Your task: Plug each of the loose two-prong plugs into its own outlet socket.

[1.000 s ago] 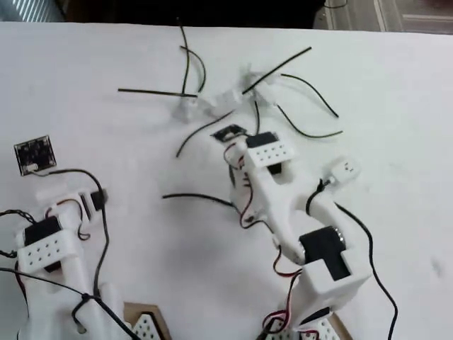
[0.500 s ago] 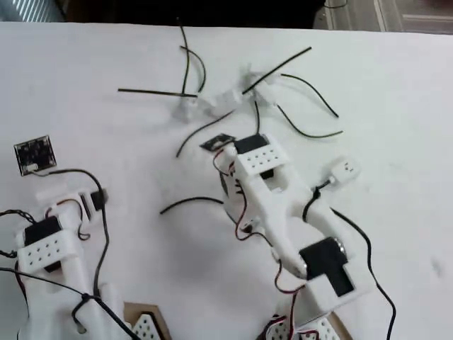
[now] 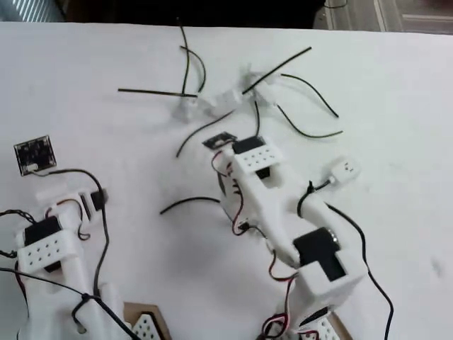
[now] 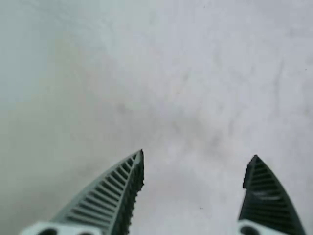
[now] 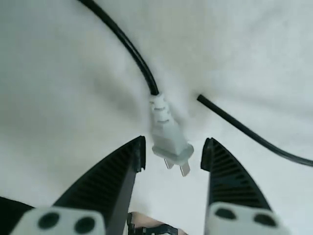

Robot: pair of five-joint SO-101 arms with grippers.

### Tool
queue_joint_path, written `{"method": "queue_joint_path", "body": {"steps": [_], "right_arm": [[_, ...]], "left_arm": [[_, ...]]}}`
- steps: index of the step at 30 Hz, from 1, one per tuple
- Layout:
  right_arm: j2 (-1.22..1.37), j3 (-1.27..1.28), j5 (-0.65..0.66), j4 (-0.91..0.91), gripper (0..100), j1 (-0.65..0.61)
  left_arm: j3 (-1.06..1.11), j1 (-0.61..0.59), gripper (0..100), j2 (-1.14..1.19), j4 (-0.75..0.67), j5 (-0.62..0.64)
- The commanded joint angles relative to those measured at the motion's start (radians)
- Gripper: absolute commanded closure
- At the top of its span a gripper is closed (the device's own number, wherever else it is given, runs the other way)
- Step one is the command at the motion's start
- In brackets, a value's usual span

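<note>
Right wrist view: right fingers parted, white plug between their tips; left fingers wide above table.

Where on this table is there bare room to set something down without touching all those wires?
Bare table lies right of the white outlet socket, and in the far left corner beyond the small circuit board. It is crowded at the far middle, where black cords and plugs tangle ahead of the right arm.

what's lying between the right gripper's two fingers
A white two-prong plug on its black cord lies on the table between the right gripper's open jaws, seen in the right wrist view.
</note>
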Motion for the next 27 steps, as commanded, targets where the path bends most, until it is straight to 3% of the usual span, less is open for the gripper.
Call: {"method": "queue_joint_path", "body": {"steps": [1,6,11,18,24,27], "right_arm": [[0.021,-0.015,-0.008,-0.022,82.2,-0.001],[0.053,-0.015,-0.009,-0.07,82.8,0.019],[0.062,-0.015,-0.009,-0.102,92.0,0.019],[0.062,-0.083,0.0,-0.03,98.4,0.024],[0.07,-0.089,-0.002,-0.007,97.9,0.019],[0.071,-0.084,-0.006,0.021,91.6,0.024]], "left_arm": [[-0.029,0.013,68,-0.025,-0.02,0.005],[-0.029,0.013,68,-0.025,-0.02,0.005],[-0.029,0.013,68,-0.025,-0.02,0.005],[-0.029,0.013,68,-0.024,-0.02,0.005],[-0.029,0.013,68,-0.024,-0.02,0.003],[-0.029,0.013,68,-0.024,-0.02,0.003]]}}
